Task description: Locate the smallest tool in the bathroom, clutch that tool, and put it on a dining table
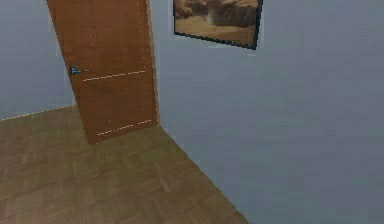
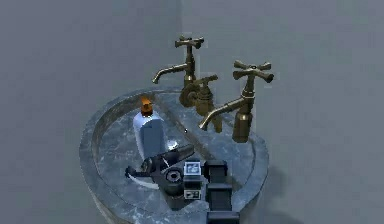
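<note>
**At the basin, gripper low beside the bottle**

In the arm side view my arm (image 2: 218,200) comes up from the bottom edge, just right of the middle. It ends over a round grey stone basin (image 2: 100,130). My gripper (image 2: 138,172) sits in the lower middle of the frame, its dark body pointing left, with the white marked squares (image 2: 188,160) just to its right. The basin's surface lies behind my fingers, so I cannot tell whether I hold anything, nor how the fingers are set.

Just above the gripper, at the centre of the frame, a pale blue bottle (image 2: 150,128) with an orange cap stands upright in the basin. It is the small thing nearest my gripper. I take it for the tool I am after, though its shape does not settle that, and I cannot tell whether I touch it.

Two brass taps rise at the basin's far rim. One (image 2: 188,70) is at the upper middle and the other (image 2: 243,100) is to its right, against a grey wall.

In the forward view a brown wooden door (image 1: 110,60) with a dark handle (image 1: 77,71) stands at the upper left. A dark-framed picture (image 1: 218,20) hangs at the top, right of the door, on a blue-grey wall (image 1: 290,120). Wood parquet floor (image 1: 90,180) covers the lower left.
</note>
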### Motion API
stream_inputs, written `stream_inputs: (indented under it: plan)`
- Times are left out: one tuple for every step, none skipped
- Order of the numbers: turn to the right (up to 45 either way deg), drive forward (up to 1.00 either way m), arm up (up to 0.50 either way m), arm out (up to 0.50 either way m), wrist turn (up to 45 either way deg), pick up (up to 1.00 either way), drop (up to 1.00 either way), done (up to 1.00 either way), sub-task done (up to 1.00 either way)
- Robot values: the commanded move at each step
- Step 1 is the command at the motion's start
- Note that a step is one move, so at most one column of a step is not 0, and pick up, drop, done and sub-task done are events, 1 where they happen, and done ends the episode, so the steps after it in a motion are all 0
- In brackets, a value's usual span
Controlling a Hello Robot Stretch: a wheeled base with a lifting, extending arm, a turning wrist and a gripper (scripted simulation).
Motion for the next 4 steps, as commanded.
stream_inputs:
  plan:
    - [0.0,0.00,0.10,0.00,0.0,0.00,0.00,0.00,0.00]
    - [0.0,0.00,0.08,0.00,0.0,0.00,0.00,0.00,0.00]
    - [0.0,0.00,0.00,0.00,-45.0,0.00,0.00,0.00,0.00]
    - [0.0,0.00,0.00,0.00,-45.0,0.00,0.00,0.00,0.00]
